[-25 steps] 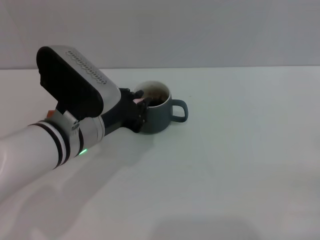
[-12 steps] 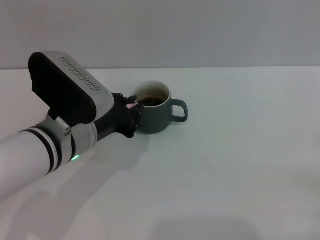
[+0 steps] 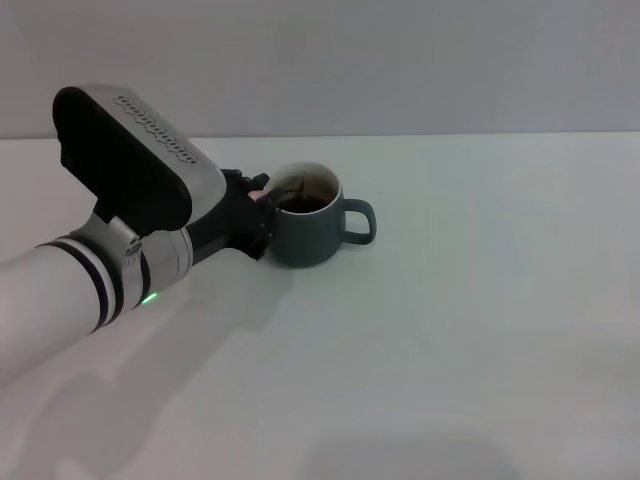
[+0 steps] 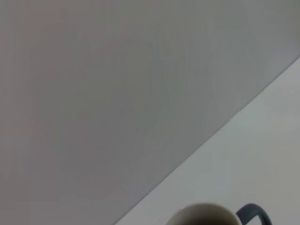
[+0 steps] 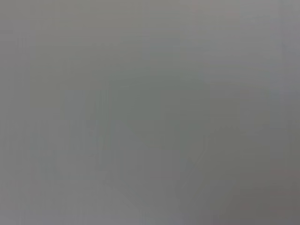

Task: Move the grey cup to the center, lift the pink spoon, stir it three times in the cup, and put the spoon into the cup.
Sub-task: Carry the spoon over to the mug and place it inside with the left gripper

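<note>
The grey cup (image 3: 312,236) stands upright on the white table, its handle pointing right and dark liquid inside. My left gripper (image 3: 260,205) sits against the cup's left rim, shut on the pink spoon (image 3: 261,194). Only a short pink bit of the handle shows between the dark fingers. The spoon's dark end reaches over the rim above the liquid. The left wrist view catches just the cup's pale rim (image 4: 204,209) and its handle (image 4: 256,212) at the frame's edge. The right gripper is out of view; its wrist view shows only blank grey.
The white table (image 3: 470,330) spreads wide to the right of the cup and in front of it. A grey wall (image 3: 400,60) rises behind the far edge. My bulky left forearm (image 3: 90,280) covers the table's left side.
My left arm has drawn back to the left. The gripper with the spoon moved only a little at the cup's left rim. The cup stayed put.
</note>
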Controlling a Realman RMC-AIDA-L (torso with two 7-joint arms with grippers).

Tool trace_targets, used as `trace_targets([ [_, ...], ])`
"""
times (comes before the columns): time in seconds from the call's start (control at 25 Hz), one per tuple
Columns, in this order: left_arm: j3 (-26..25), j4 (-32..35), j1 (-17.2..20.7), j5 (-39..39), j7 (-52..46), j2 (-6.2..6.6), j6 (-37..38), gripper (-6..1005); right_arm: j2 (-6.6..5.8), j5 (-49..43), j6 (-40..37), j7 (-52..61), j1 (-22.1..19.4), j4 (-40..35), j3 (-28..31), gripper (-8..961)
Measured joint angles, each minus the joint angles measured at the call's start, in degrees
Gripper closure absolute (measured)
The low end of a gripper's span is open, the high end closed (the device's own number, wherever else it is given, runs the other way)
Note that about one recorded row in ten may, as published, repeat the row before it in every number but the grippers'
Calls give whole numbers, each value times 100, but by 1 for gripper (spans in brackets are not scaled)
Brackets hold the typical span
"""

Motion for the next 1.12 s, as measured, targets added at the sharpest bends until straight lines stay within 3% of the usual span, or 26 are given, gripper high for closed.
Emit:
trace_targets([
  [0.24, -21, 85, -129, -448, 417, -47, -3, 770, 0, 7, 0, 0, 13, -7, 0, 953],
  [0.28, -35, 128, -158, -594, 570, -74, -5, 769, 0, 11, 0, 0, 15, -9, 0, 953],
  [0.32, -112, 222, -206, -928, 988, -184, -69, 767, 0, 14, 0, 0, 15, -10, 0, 953],
  [0.44, -195, 266, -226, -1107, 1275, -270, -161, 762, -5, 24, 0, 0, 13, -12, 0, 953],
  [0.52, -491, 311, -225, -1504, 2069, -569, -506, 758, -6, 25, 0, 0, 9, -13, 0, 953],
  [0.56, -491, 311, -225, -1504, 2069, -569, -506, 756, -7, 26, 0, 0, 8, -13, 0, 954],
  [0.68, -849, 273, -126, -1826, 2790, -846, -843, 751, -9, 31, 0, 0, 8, -13, 0, 954],
  [0.72, -924, 264, -99, -1907, 2920, -887, -898, 749, -9, 33, 0, 0, 10, -13, 0, 954],
  [0.8, -1097, 246, -14, -2147, 3228, -940, -993, 746, -9, 34, 0, 0, 14, -13, 0, 955],
  [1.12, -1447, 253, 170, -2288, 3341, -940, -992, 732, -9, 25, 22, 0, 42, -13, 0, 954],
])
